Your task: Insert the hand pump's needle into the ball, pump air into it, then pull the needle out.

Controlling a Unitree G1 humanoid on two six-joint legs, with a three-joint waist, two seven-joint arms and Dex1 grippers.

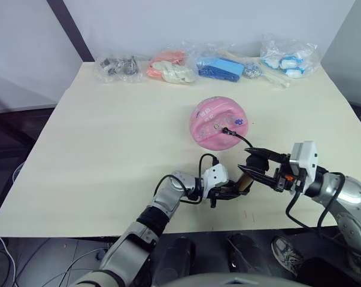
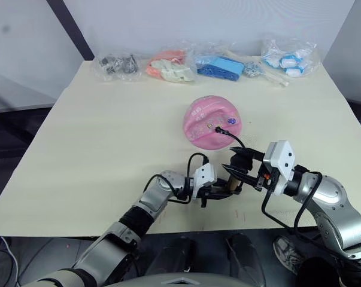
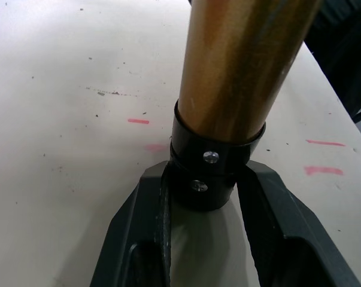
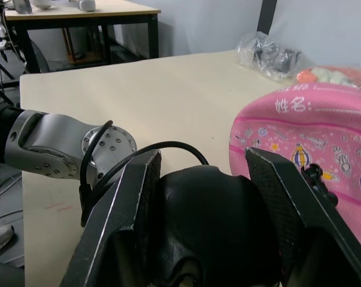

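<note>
Pink ball (image 1: 218, 122) needled; left gripper (image 1: 228, 190) pinching pump (image 3: 240, 78) base, right gripper (image 2: 243, 169) clamping handle (image 4: 207, 221). Hard strokes, needle (image 1: 226, 130) still in ball.

Two tables (image 1: 108, 149). One pink ball (image 1: 218, 121). One hand pump (image 3: 240, 72), one black hose (image 1: 240, 136) running to ball. Two grippers: left gripper (image 1: 223, 190), right gripper (image 1: 258, 164). Four clear bags along far edge: grey parts bag (image 1: 117, 67), orange-white bag (image 1: 168, 67), blue bag (image 1: 219, 67), blue-white bag (image 1: 288, 58).
</note>
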